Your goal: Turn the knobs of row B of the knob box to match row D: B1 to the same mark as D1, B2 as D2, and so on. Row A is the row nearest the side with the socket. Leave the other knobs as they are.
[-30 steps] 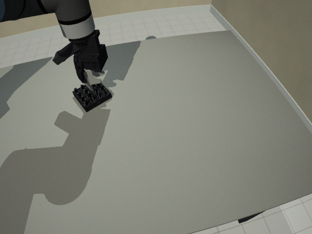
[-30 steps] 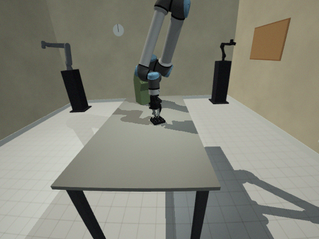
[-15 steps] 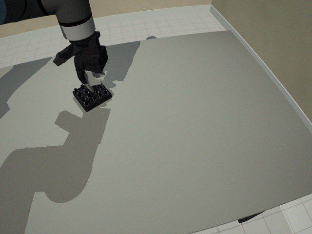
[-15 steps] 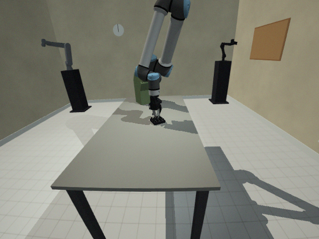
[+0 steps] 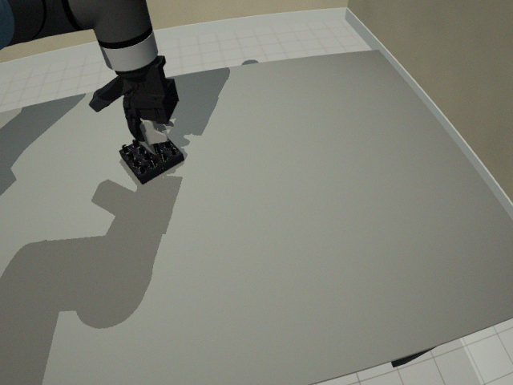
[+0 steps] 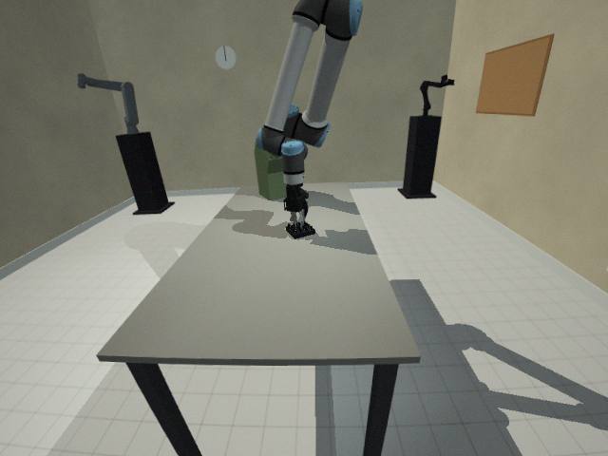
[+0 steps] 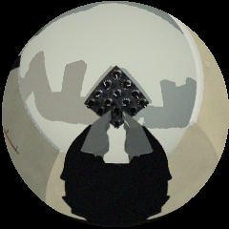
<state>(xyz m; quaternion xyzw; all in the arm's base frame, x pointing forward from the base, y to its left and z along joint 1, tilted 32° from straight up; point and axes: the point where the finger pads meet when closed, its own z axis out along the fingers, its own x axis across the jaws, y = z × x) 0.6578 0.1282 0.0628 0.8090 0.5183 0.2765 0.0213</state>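
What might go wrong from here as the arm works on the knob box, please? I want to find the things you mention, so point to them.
The gripper [image 5: 154, 152] [image 6: 297, 223] [image 7: 116, 111] is down among closely packed knobs, so a turn could nudge a neighbour that should stay put. The knob box [image 5: 143, 179] [image 6: 295, 236] [image 7: 88, 101] has no visible clamp, so it might twist along with a knob.
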